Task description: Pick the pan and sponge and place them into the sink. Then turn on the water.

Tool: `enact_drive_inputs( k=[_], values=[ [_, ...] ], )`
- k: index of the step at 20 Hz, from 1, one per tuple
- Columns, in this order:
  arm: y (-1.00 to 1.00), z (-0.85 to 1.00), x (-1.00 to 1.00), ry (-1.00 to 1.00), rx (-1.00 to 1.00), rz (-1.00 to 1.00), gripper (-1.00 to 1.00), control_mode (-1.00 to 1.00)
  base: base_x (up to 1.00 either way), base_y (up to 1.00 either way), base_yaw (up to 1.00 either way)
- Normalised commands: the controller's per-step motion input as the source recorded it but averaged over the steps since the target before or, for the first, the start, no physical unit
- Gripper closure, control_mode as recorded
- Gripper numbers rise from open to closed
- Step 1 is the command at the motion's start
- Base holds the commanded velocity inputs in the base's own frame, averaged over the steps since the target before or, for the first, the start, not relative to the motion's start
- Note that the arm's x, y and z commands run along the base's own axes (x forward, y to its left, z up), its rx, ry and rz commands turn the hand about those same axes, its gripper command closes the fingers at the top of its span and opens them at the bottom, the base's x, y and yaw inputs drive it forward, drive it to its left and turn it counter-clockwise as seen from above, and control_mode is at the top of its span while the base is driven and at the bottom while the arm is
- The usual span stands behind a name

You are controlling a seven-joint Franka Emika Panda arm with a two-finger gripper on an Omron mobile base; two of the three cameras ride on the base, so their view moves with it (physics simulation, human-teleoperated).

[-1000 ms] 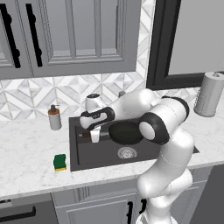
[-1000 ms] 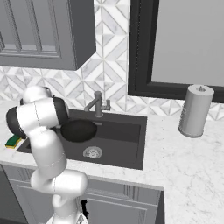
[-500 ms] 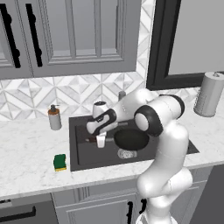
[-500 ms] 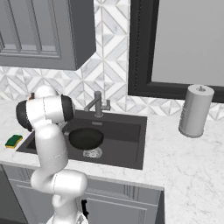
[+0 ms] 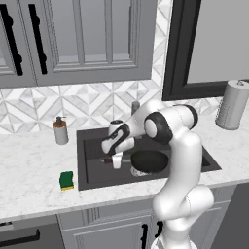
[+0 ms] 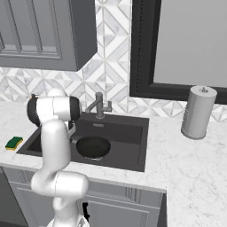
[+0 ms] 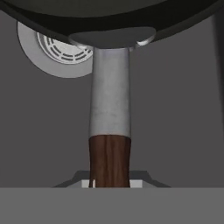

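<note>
Pan (image 5: 150,161) has dropped lower into the sink (image 5: 90,168) since a second ago, my end effector (image 5: 116,160) still clenched on its handle (image 7: 109,162); sponge (image 5: 66,180) waits on the tabletop (image 5: 34,170); release comes next, I judge.

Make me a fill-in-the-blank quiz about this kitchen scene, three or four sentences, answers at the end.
1. The hand is shut on the pan's ______.
2. The pan is over the ______, near its drain.
3. The sponge lies on the ______, left of the basin.
4. The paper towel roll stands to the ______ of the faucet.

Missing words: handle; sink; counter; right
</note>
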Motion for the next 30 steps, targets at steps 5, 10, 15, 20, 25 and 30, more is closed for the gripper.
enact_drive_inputs(
  k=[5,10,15,20,25,30],
  values=[
    [0.0,-0.44,0.17,0.01,0.0,-0.01,1.0,-1.0,0.0,0.0,0.0],
    [0.0,-0.41,0.22,0.02,0.0,0.0,1.0,-1.0,0.0,0.0,0.0],
    [0.02,-0.42,0.21,0.01,0.0,0.0,1.0,-1.0,0.0,0.0,0.0],
    [0.06,-0.41,0.12,0.01,0.0,0.0,1.0,-1.0,0.0,0.0,0.0],
    [0.05,-0.13,0.04,0.0,0.0,0.0,-1.0,-1.0,0.0,0.0,0.0],
    [0.0,0.11,-0.05,0.0,0.0,0.0,-1.0,-1.0,0.0,0.0,0.0]
  ],
)
